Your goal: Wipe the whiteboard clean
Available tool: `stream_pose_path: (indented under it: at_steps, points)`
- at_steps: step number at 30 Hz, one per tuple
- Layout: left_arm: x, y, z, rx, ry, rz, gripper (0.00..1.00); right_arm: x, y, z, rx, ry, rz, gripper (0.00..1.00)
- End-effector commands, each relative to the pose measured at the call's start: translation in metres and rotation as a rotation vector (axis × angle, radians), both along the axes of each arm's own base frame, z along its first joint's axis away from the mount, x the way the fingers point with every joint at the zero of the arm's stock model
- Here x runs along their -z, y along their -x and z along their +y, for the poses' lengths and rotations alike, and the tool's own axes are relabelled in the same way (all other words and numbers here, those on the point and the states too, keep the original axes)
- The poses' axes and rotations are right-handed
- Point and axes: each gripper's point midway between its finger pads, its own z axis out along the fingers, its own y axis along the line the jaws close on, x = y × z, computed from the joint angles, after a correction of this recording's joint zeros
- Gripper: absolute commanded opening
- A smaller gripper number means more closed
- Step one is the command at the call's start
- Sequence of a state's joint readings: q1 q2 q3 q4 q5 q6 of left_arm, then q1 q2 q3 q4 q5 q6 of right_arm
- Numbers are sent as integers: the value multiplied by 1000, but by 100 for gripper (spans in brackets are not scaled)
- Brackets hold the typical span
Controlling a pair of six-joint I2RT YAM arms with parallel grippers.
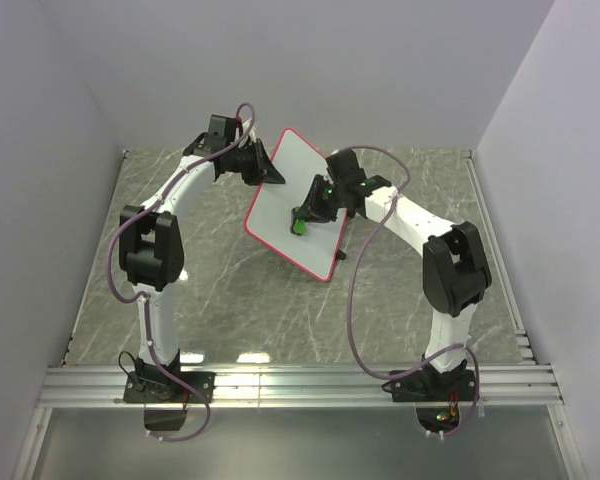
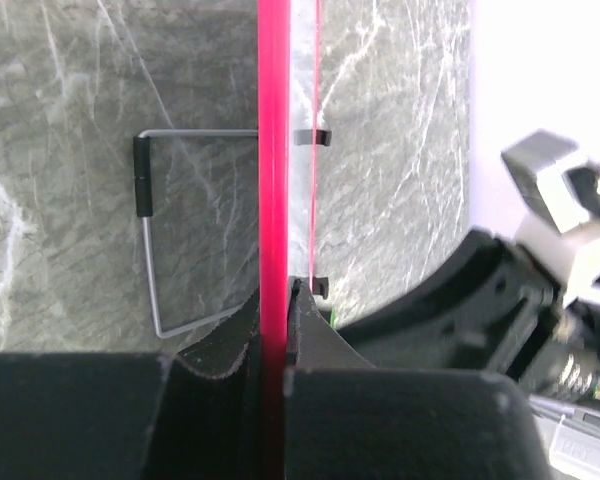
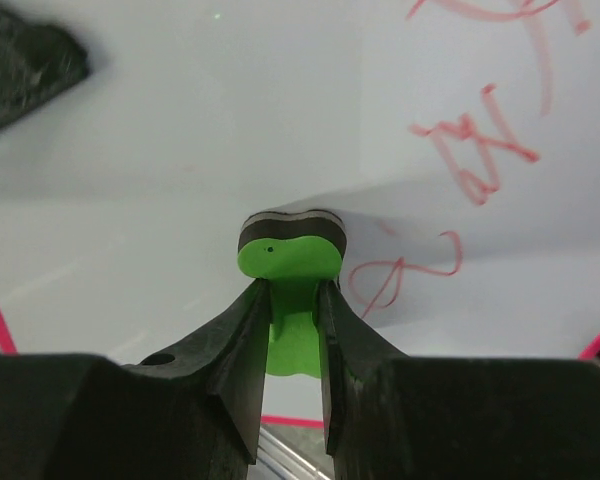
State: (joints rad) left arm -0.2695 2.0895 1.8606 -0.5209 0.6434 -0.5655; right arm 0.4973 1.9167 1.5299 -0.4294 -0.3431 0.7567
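The whiteboard [image 1: 285, 195], white with a red-pink rim, is tilted up off the table in the middle of the top view. My left gripper [image 1: 272, 172] is shut on its upper left rim [image 2: 273, 180], which runs edge-on between the jaws in the left wrist view. My right gripper [image 1: 305, 217] is shut on a small green eraser [image 3: 290, 260] whose dark pad presses against the board face [image 3: 180, 150]. Red scribbles [image 3: 470, 150] lie to the right of the eraser in the right wrist view.
A wire stand [image 2: 150, 250] with a black sleeve hangs from the back of the board. The grey marble tabletop [image 1: 230, 300] spreads all round. An aluminium rail [image 1: 300, 385] crosses the near edge. Walls close the left, back and right.
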Motion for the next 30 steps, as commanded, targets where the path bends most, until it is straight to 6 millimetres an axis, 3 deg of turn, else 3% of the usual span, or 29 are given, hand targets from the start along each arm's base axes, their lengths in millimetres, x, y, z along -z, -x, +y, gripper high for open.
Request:
stream_pose_path:
  at_steps: [1, 5, 8, 12, 17, 19, 20, 22, 23, 27, 30]
  points:
    - [22, 37, -33, 170, -72, 4, 0, 75, 120, 50, -271, 25, 312, 0]
    - [22, 37, -30, 164, -76, 8, 0, 86, 135, 41, -250, 17, 339, 0]
    - [23, 40, -28, 161, -78, 14, 0, 96, 126, 34, -206, 22, 339, 0]
    - [22, 43, -26, 156, -87, 15, 0, 98, 88, 19, -100, -13, 318, 0]
    - [23, 48, -21, 141, -106, 21, 0, 85, 2, -10, 36, -16, 248, 0]
    - [21, 49, -19, 137, -111, 19, 0, 81, -20, -22, 73, -1, 240, 0]
    - [23, 50, -19, 137, -114, 24, 0, 75, -46, -33, 115, -13, 217, 0]
    - [20, 50, -18, 136, -116, 17, 0, 71, -65, -45, 155, -10, 212, 0]
    - [21, 51, -17, 134, -120, 21, 0, 68, -86, -54, 185, -14, 194, 0]
    - [20, 52, -14, 127, -133, 17, 0, 72, -117, -72, 244, -21, 205, 0]
    - [19, 54, -12, 123, -141, 17, 0, 74, -125, -69, 244, -29, 208, 0]
